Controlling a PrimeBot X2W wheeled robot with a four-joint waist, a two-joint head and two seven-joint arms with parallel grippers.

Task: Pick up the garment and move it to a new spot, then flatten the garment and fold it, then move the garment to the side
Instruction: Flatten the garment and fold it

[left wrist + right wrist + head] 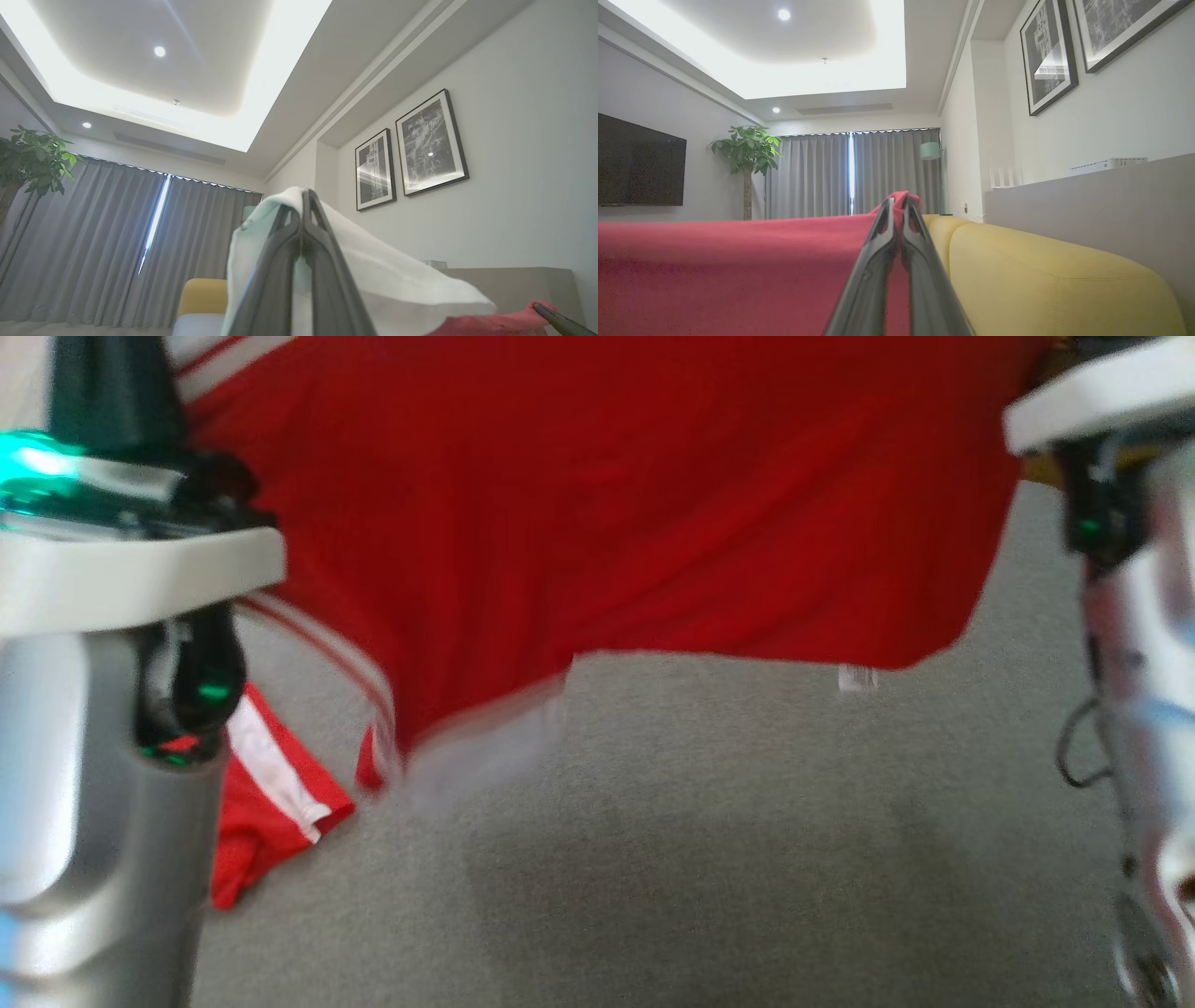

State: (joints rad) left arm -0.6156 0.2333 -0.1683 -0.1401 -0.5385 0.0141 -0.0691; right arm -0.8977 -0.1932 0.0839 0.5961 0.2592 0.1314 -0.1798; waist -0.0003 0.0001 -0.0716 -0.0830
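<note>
From my head, the red garment hangs spread in the air across the upper part of the picture, blurred, its lower hem clear of the grey surface below. My left forearm and right forearm cut off its two upper corners, so the grip itself is hidden here. White stripes run down the left side, and a striped red piece lies on the grey surface by my left forearm; I cannot tell whether it belongs to the same cloth. A small white tag dangles at the hem.

From my left wrist, my left gripper has its fingers pressed together, pinching white cloth that drapes over them and runs into red at the lower right. A dark bar sits at that corner, too cropped to identify.

From my right wrist, my right gripper is likewise clamped tight, with a tuft of red poking above the tips. The garment stretches away to the left, taut and level, and a yellow sofa lies just beside it on the right
</note>
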